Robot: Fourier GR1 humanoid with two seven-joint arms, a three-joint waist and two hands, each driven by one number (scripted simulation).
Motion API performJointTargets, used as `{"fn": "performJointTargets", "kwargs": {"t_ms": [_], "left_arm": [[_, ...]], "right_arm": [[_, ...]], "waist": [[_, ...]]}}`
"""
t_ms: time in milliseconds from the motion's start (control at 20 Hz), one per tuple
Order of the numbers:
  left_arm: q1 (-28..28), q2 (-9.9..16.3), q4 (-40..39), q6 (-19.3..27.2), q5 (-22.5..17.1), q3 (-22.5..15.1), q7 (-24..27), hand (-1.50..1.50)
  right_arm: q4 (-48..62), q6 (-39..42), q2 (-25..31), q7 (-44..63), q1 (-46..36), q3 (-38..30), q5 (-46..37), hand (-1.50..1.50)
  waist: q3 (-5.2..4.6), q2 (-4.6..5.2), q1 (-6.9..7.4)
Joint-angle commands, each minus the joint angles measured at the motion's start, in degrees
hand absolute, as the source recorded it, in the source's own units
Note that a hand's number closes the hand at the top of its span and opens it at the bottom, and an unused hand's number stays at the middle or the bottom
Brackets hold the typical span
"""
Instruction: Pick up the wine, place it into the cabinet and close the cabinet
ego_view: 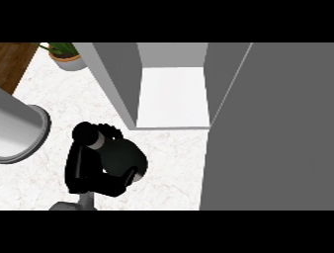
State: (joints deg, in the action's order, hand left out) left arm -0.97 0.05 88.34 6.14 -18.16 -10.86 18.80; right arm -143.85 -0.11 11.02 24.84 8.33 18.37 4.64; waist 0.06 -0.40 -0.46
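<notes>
Dark bottle: wine (122,157), held just in front of cabinet (171,84) opening, tilted, grey-capped neck toward upper left.
Left hand (82,173): fingers curled round wine, clamped on bottle body and neck.
Right hand: not visible.
Cabinet door (279,128): grey panel, swung open, right of cabinet interior.
Cabinet interior: white shelf floor exposed.
Grey cylinder (9,128): well left of cabinet, standing on white marble counter (170,168).
Potted plant (66,55): just left of cabinet, far corner.

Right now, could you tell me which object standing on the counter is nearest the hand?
The pale cylinder, beside the hand; the potted plant stands far back.
</notes>
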Motion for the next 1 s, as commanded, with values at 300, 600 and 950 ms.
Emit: {"fn": "performJointTargets", "kwargs": {"t_ms": [300, 600, 950], "left_arm": [[-13.9, -0.05, 3.91, 23.54, -2.46, -10.59, -13.21, 1.5], [-20.99, -0.05, -4.45, 28.07, -1.26, -9.66, -13.97, 1.5], [-25.19, -0.05, -17.75, 29.87, -5.86, -11.82, -5.08, 1.5]], "right_arm": [[-11.17, 2.37, 1.25, 0.98, 7.15, -0.32, 4.5, -1.5], [-11.39, 1.55, 0.73, 4.85, 3.54, -3.06, 6.16, -1.5], [-10.98, 2.73, 0.49, 5.32, 1.82, -3.96, 8.11, -1.5]], "waist": [[0.01, 0.17, -1.06], [-0.05, 0.33, -0.69], [-0.08, 0.55, -1.44]]}}
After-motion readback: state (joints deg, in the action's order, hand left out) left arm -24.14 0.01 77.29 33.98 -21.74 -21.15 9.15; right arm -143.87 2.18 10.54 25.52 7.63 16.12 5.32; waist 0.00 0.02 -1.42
